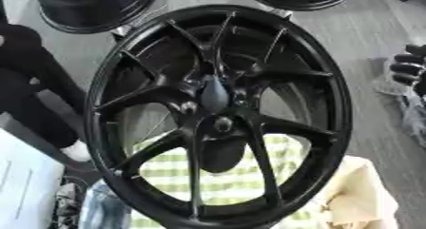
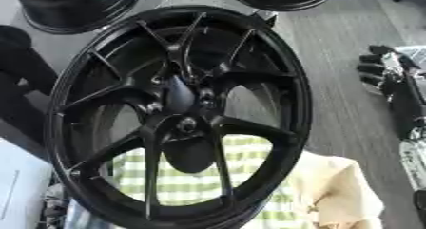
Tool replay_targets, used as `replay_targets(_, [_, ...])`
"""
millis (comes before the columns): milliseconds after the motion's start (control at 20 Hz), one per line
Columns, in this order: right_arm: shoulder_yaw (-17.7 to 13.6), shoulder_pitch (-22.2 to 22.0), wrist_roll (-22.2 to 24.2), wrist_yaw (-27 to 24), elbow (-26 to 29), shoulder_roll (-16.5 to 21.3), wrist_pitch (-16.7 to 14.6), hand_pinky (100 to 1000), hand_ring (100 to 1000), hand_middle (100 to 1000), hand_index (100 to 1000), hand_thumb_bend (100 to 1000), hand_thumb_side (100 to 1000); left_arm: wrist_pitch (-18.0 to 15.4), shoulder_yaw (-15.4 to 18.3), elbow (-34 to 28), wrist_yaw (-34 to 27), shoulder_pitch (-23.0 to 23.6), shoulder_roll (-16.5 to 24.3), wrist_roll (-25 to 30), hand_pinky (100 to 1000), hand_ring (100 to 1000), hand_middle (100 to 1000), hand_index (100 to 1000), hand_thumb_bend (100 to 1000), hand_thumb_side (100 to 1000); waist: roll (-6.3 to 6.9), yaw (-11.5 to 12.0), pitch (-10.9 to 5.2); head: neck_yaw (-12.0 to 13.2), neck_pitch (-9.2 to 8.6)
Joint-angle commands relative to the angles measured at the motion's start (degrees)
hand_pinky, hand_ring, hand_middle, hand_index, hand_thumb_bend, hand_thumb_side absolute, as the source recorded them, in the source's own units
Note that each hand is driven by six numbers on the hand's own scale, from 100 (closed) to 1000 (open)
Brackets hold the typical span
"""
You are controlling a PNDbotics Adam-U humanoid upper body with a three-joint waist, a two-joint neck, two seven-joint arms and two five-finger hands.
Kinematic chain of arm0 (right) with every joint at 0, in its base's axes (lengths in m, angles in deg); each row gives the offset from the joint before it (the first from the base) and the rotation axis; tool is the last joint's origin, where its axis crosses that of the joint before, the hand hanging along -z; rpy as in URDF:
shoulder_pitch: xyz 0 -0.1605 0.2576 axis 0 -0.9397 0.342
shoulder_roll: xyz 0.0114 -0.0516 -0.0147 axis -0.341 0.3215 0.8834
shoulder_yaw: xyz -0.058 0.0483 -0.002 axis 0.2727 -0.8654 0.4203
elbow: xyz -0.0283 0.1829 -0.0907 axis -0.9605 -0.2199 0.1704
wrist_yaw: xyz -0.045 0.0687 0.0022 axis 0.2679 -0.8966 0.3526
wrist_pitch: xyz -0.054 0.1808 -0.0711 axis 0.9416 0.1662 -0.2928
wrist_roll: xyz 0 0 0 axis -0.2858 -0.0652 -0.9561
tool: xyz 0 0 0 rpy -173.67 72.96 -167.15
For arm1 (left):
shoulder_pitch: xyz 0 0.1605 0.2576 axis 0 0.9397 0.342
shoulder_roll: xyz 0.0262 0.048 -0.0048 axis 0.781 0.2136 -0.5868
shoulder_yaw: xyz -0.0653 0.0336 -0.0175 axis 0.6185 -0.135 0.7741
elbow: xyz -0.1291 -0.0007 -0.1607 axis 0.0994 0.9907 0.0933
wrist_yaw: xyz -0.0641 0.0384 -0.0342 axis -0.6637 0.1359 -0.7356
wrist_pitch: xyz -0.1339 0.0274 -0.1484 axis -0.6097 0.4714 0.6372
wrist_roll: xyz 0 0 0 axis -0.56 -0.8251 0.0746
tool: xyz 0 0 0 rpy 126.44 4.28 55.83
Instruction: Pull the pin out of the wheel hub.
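The wheel hub [image 1: 218,114] is glossy black all over, rim and spokes alike, with pale reflections on the edges. Under it lies a cloth [image 1: 225,178] with a check pattern in light green and white. Beside this cloth is a plain cream-yellow cloth [image 2: 337,190]. The floor [image 2: 333,81] is grey with a fine wood-like grain. The right hand [image 2: 374,69] is black. Two more round black wheels [image 1: 91,7] show at the top.

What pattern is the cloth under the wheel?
Green-and-white checks on the cloth, clearest in the left eye view.
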Motion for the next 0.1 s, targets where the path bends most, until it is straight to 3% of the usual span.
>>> replay_targets(50, [-0.44, 0.7, -0.12, -0.5, 0.88, 0.7, -0.05, 830, 789, 737, 831, 100, 789, -3.09, -0.06, -0.51, -4.3, -1.59, -4.45, -4.26, 770, 764, 726, 767, 144, 895, -0.25, -0.11, -0.8, 0.39, -0.63])
replay_targets(100, [-0.42, 0.75, -0.11, -0.53, 0.89, 0.65, -0.05, 830, 789, 737, 831, 100, 789, -3.65, -0.2, 0.0, -4.73, -1.77, -6.05, -4.72, 770, 766, 728, 770, 152, 899, -0.31, -0.14, -0.76, 0.4, -0.69])
